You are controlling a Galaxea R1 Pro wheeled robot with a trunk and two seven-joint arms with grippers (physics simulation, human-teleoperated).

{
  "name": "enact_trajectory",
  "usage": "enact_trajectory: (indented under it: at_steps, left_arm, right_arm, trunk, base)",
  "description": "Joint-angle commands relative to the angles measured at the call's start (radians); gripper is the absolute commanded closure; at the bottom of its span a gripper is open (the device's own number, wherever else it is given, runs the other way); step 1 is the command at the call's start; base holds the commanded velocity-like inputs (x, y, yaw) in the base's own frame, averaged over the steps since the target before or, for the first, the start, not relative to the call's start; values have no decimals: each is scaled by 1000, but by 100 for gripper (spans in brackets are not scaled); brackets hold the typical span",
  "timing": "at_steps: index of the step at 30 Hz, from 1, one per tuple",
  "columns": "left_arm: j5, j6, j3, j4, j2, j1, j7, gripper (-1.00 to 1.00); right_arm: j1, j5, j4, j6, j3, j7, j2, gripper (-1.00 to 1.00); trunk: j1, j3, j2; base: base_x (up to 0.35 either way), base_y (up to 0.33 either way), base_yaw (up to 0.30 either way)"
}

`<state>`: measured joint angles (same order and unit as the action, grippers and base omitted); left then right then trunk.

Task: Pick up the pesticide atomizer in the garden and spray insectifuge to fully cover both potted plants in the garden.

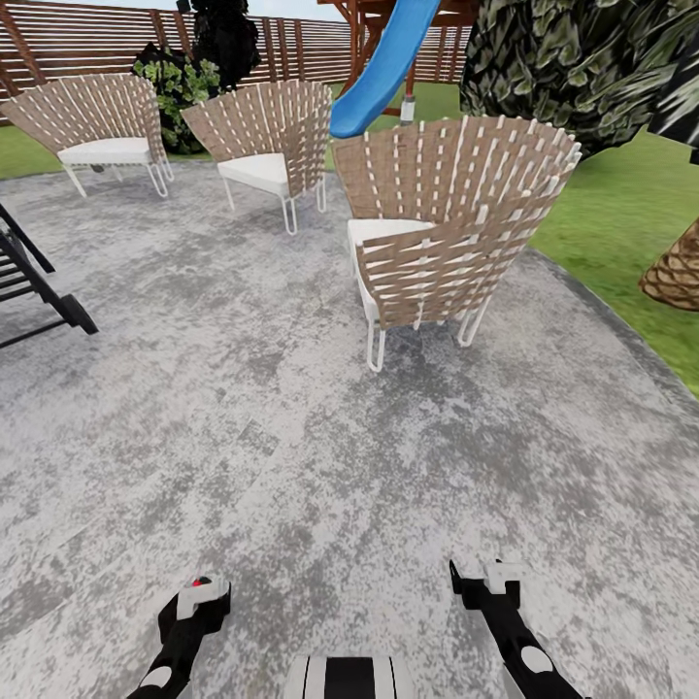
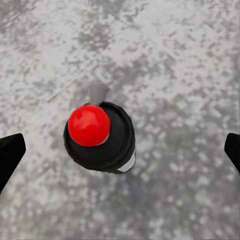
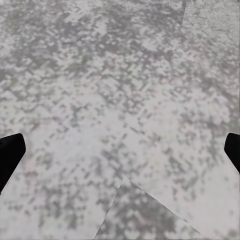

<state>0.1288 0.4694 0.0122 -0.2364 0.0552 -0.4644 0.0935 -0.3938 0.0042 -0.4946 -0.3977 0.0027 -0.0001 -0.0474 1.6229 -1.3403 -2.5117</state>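
Both arms hang low at the bottom of the head view, pointing down at the grey patio (image 1: 243,437). The left gripper (image 2: 120,150) and right gripper (image 3: 120,150) have their fingers spread wide, holding nothing. Three woven chairs (image 1: 447,233) stand ahead, lawn (image 1: 621,223) at the right; the bottle is just under the left gripper.

Both arms are glossy black with white panels and oval white patches along the links. The left arm (image 1: 184,631) carries a white cap near its wrist; the right arm (image 1: 505,621) ends in a white block. Between them sits a black-and-white striped trunk (image 1: 349,678). Wrist views show black fingertips (image 2: 10,152) and a black disc with a red dome (image 2: 89,125).
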Motion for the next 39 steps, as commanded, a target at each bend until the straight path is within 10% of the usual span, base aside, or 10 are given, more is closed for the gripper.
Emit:
enact_trajectory:
  at_steps: [1,39]
  left_arm:
    - [6,4,2,0,0,0,0,-100]
    - [8,6,2,-1,0,0,0,-100]
  right_arm:
    - [0,0,1,-3,0,1,0,-100]
    - [0,-1,1,-3,0,3,1,-100]
  trunk:
    - [0,-1,0]
    - [1,-10,-1]
  base:
    - [66,0,0]
    - [3,30,-24]
